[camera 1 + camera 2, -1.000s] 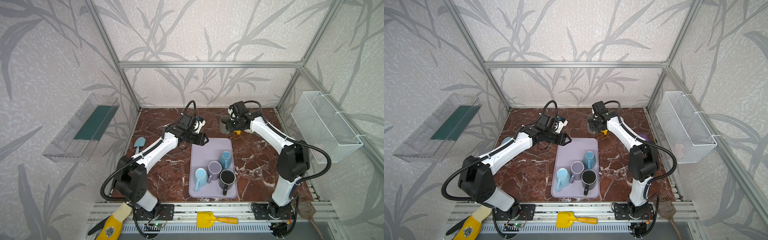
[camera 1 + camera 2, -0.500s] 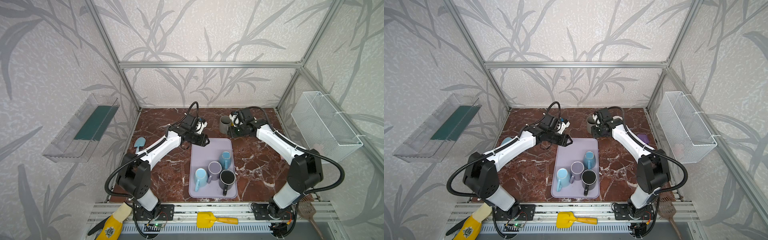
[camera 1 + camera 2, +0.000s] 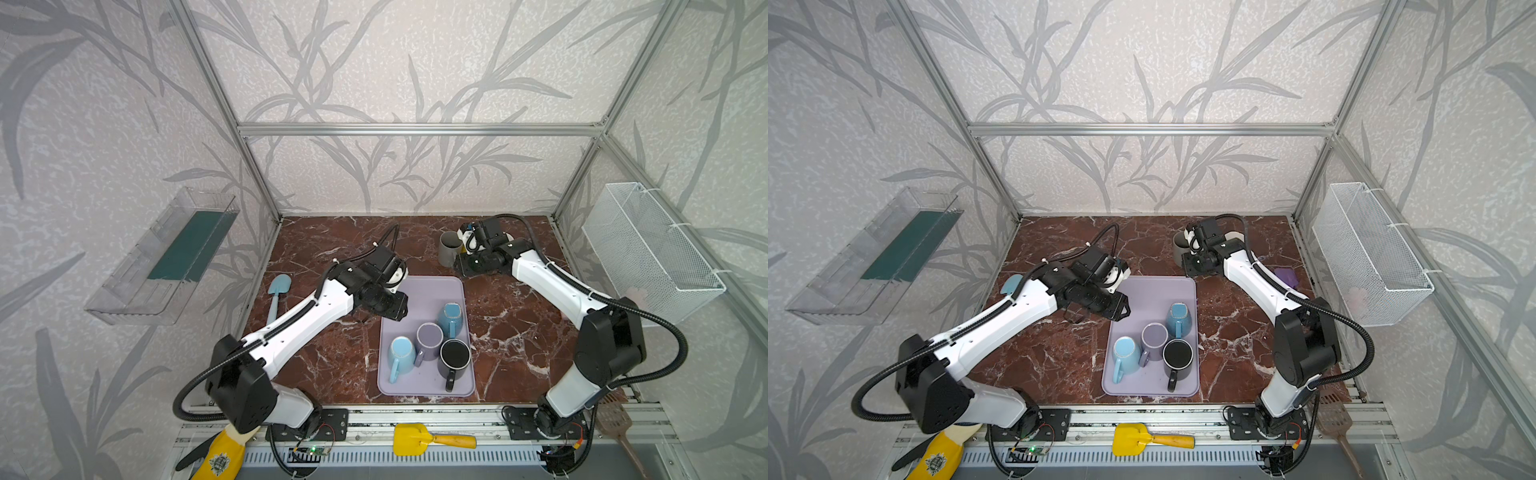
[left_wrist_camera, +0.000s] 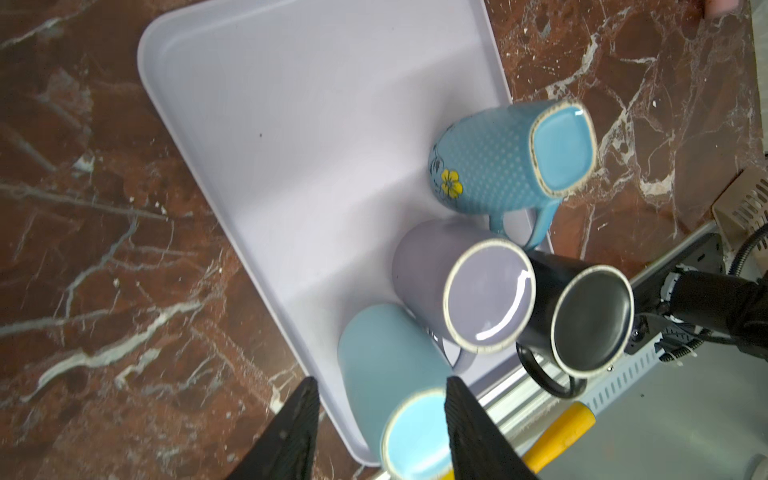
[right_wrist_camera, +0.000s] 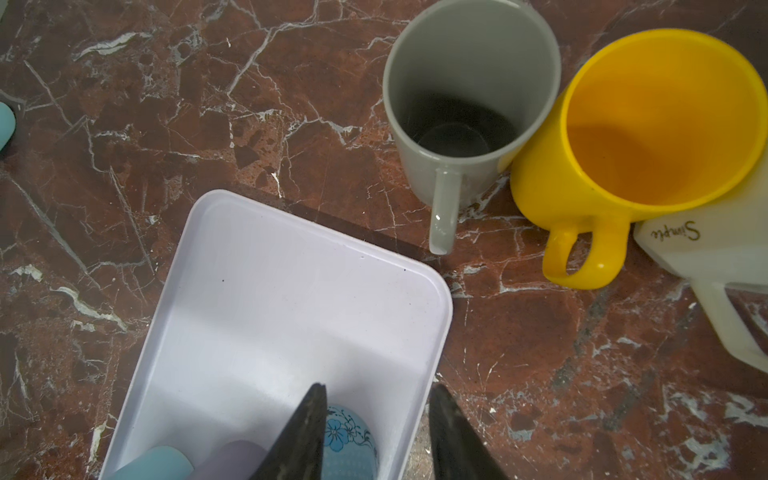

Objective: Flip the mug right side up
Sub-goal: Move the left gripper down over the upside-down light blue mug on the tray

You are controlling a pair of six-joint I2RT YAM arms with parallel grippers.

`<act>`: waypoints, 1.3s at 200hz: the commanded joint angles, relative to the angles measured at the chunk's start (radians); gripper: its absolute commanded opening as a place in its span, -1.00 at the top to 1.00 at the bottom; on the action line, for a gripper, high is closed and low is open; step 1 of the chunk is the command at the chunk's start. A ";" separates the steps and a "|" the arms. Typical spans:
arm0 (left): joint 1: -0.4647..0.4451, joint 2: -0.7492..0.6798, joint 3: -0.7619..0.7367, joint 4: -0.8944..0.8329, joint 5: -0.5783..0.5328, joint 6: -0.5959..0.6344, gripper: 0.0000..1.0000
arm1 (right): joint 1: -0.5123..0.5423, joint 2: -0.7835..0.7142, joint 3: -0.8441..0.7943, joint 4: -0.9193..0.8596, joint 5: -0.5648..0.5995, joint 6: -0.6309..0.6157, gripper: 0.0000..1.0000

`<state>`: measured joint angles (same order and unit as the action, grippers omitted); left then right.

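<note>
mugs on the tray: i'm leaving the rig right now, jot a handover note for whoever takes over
Grippers: left gripper open, empty, above the far left part of the lavender tray; right gripper open, empty, by the tray's far right corner.
On the tray, all bottom up: light blue mug, lavender mug, black mug, flowered blue mug.
Off the tray, far side, upright: grey mug and yellow mug, side by side; a white mug beside them is mostly out of frame.
Done: grey and yellow stand right side up.
Left: flip the four on the tray; none is gripped.
</note>
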<state>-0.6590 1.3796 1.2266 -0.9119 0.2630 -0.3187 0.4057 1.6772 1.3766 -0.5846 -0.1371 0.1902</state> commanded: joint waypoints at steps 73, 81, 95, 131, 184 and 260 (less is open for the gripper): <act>-0.204 -0.362 -0.354 0.082 -0.142 -0.396 -0.03 | -0.004 0.008 0.021 0.010 -0.007 0.006 0.16; -0.234 -0.374 -0.388 0.104 -0.162 -0.429 -0.03 | -0.004 0.010 0.022 0.010 -0.008 0.006 0.16; -0.280 -0.379 -0.432 0.138 -0.190 -0.484 -0.03 | -0.004 0.015 0.025 0.008 -0.009 0.007 0.17; -0.379 -0.312 -0.463 0.191 -0.226 -0.535 -0.03 | -0.004 0.024 0.039 0.006 -0.019 0.010 0.17; -0.423 -0.184 -0.407 0.168 -0.251 -0.531 0.00 | -0.002 0.024 0.055 0.001 -0.022 0.007 0.17; -0.429 -0.067 -0.309 0.059 -0.305 -0.510 0.11 | -0.001 0.016 0.031 0.007 -0.015 0.007 0.17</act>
<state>-1.0847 1.2877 0.8768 -0.7856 0.0139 -0.8299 0.4057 1.6955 1.4063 -0.5793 -0.1509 0.1936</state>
